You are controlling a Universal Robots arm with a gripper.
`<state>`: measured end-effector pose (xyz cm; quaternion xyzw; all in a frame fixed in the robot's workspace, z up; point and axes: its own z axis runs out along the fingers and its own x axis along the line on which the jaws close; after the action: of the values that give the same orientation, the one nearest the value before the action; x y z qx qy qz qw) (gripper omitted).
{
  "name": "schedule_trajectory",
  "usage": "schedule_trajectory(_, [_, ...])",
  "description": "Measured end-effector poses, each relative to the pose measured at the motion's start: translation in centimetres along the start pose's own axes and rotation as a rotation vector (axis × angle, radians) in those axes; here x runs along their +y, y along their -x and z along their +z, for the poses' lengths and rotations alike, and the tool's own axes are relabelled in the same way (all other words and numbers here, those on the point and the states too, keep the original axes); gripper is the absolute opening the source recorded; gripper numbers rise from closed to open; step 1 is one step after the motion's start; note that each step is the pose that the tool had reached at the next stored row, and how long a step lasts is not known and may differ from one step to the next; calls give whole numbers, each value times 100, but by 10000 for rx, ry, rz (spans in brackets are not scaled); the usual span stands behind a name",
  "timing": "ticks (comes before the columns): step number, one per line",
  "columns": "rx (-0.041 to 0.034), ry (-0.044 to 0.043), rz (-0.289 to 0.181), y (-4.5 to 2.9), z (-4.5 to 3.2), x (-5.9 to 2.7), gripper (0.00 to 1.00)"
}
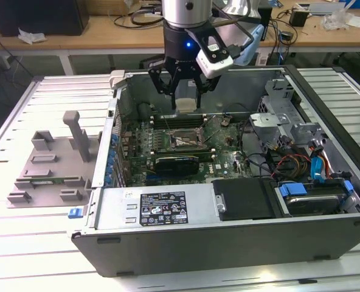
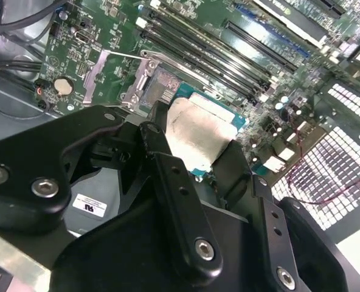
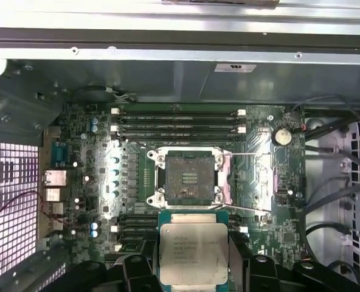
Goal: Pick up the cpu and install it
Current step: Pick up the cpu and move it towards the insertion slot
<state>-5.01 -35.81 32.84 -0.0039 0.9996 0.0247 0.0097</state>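
My gripper [image 1: 185,101] hangs over the open computer case [image 1: 228,243], shut on the cpu [image 1: 185,107], a small square chip with a silver-grey metal top. In the first wrist view the cpu [image 3: 194,250] sits between the black fingers [image 3: 135,265], just short of the open socket [image 3: 188,177] on the green motherboard [image 3: 277,207]. In the second wrist view the cpu [image 2: 198,131] is clamped at its edges by the fingers [image 2: 168,176], and the socket [image 2: 163,89] lies beyond and below it. The socket [image 1: 180,139] is bare, with its metal frame lifted.
Memory slots [image 3: 177,120] run beside the socket. Loose cables [image 1: 292,164] and a drive cage [image 1: 277,118] crowd the case at the exterior view's right. A grey plastic tray [image 1: 49,167] with upright blocks stands outside the case on the slatted table.
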Motion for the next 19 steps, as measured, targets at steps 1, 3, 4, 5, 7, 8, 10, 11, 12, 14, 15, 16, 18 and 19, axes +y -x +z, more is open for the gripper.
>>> schedule_trajectory(1, [0,3,-4,2,12,10,55])
schedule_trajectory(3, [1,6,-12,6,45,34,55])
schedule_trajectory(4, [1,9,-16,9,61,42,55])
schedule_trajectory(5, [1,10,-19,11,82,51,55])
schedule_trajectory(7, [2,9,-31,17,158,78,55])
schedule_trajectory(8, [2,9,-33,18,176,84,55])
schedule_trajectory(10, [3,8,-39,24,219,102,55])
schedule_trajectory(11, [3,9,-40,25,232,109,55])
schedule_trajectory(12, [3,9,-44,29,255,121,55])
schedule_trajectory(14, [2,11,-51,32,319,149,55])
schedule_trajectory(15, [3,10,-52,32,335,153,55])
schedule_trajectory(16, [3,8,-53,32,351,157,55])
schedule_trajectory(18, [3,10,-58,31,398,166,55])
schedule_trajectory(19, [3,11,-60,32,414,168,55])
